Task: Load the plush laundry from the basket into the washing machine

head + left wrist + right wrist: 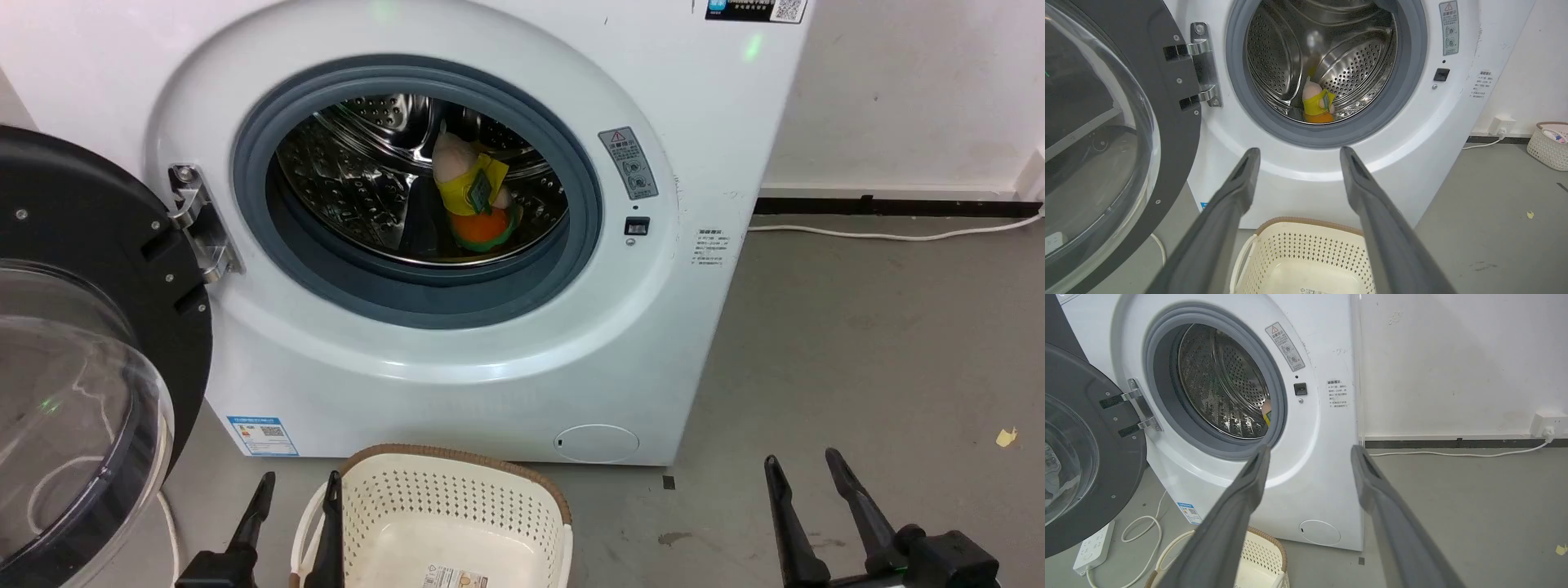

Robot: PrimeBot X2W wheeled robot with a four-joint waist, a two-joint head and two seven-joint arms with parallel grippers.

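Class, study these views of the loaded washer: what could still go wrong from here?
1. The plush laundry stands upright just behind the gasket; it may topple forward and get pinched when the door closes.
2. The open door hangs close beside the left gripper; swinging that arm could knock it.

You see the peach-headed, yellow-and-orange plush laundry [473, 200] upright inside the steel drum [359, 188] of the white washing machine [457, 384] at upper centre, door [82, 245] swung open at left, cream basket [457, 498] on the floor at bottom centre.
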